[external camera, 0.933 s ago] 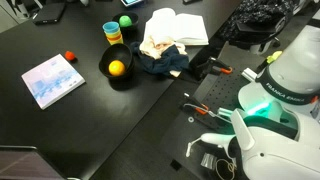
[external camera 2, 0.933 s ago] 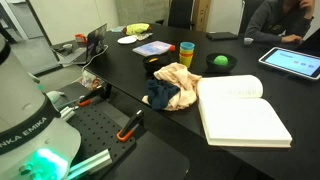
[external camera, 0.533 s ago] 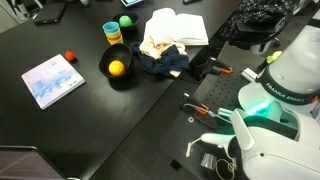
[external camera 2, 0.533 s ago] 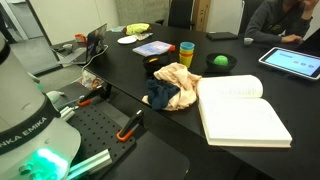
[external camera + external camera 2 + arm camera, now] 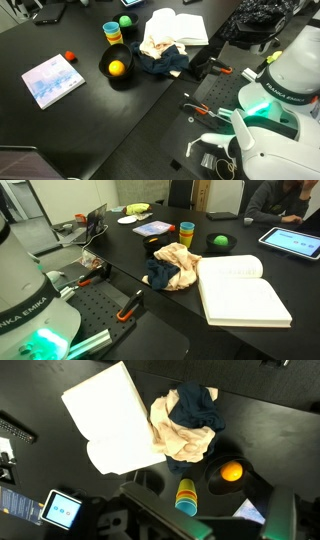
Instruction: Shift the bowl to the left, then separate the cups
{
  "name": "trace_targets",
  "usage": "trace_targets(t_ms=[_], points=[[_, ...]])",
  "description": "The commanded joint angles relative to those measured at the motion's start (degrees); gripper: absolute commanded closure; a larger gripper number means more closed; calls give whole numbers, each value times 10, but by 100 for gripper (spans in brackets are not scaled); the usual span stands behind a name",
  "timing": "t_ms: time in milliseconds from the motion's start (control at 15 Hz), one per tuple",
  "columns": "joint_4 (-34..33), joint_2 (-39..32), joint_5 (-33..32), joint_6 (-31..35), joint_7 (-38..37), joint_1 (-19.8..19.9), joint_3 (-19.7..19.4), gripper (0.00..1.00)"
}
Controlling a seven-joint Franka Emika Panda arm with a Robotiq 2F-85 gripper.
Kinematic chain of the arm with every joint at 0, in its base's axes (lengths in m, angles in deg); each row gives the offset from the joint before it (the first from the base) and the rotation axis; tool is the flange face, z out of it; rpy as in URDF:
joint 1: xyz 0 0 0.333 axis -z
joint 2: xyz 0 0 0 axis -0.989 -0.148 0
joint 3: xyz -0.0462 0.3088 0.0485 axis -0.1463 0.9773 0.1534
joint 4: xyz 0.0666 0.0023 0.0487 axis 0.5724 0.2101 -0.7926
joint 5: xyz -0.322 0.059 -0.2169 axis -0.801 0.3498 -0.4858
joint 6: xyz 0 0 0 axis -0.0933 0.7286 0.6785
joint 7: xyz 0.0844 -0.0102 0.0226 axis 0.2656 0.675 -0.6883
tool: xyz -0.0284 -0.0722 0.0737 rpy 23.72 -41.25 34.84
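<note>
Arm (image 5: 290,65) lettering: FRANKA EMIKA | bowl (image 5: 118,68) near stacked cups (image 5: 113,33)

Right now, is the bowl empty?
No, a round orange object lies inside the bowl, plain in an exterior view.
</note>
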State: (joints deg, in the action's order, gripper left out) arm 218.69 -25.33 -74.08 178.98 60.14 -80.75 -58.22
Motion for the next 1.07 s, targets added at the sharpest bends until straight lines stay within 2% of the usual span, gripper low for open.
trace_targets(t_ms=[0,333,600,800,1000], points=[[30,-41,4,72,-41,-13,15,0],[52,-170,27,234,-154,-18,69,0],[35,-295,7,348,-247,-5,142,0],[-2,-382,-40,401,-311,21,186,0],[-47,-452,-121,403,-386,54,210,0]])
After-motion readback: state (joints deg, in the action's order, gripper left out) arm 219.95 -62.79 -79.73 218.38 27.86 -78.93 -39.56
